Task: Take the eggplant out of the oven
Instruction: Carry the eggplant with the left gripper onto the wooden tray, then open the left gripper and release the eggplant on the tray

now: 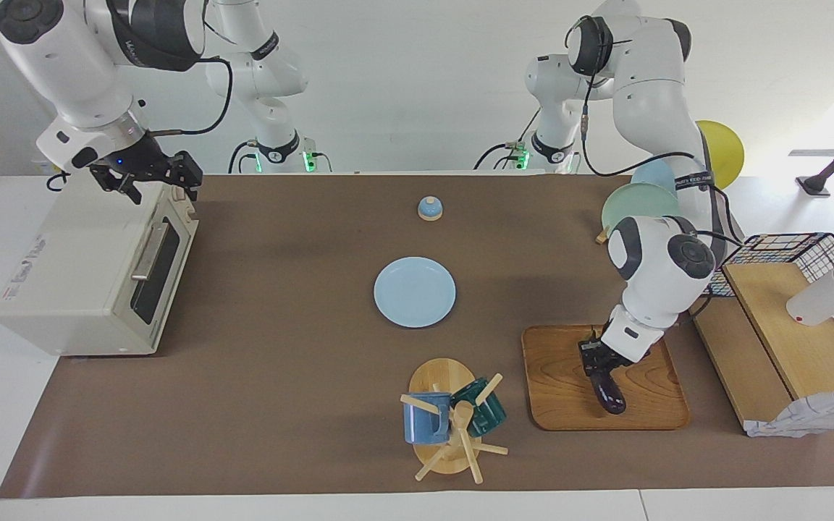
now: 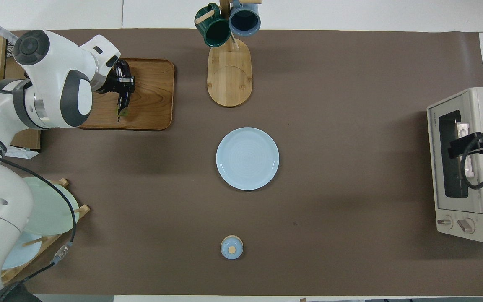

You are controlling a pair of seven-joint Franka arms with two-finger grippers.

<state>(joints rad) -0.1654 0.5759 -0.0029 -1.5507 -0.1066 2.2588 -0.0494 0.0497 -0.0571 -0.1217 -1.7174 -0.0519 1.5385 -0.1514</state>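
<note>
The eggplant (image 1: 609, 394) (image 2: 123, 102) is dark, glossy and slim. It lies about level in my left gripper (image 1: 596, 364) (image 2: 123, 85), which is shut around its middle low over the wooden tray (image 1: 569, 405) (image 2: 153, 109). I cannot tell whether it touches the tray. The cream oven (image 1: 77, 275) (image 2: 476, 218) stands at the right arm's end of the table with its dark glass door closed. My right gripper (image 1: 160, 188) (image 2: 472, 144) hovers open above the oven's top front edge, holding nothing.
A light blue plate (image 1: 415, 291) lies mid-table, with a small bell (image 1: 429, 208) nearer the robots. A wooden mug rack (image 1: 453, 420) with two mugs stands beside the tray. A rack of plates (image 1: 638, 206) and a wire basket with wooden boards (image 1: 786, 325) are at the left arm's end.
</note>
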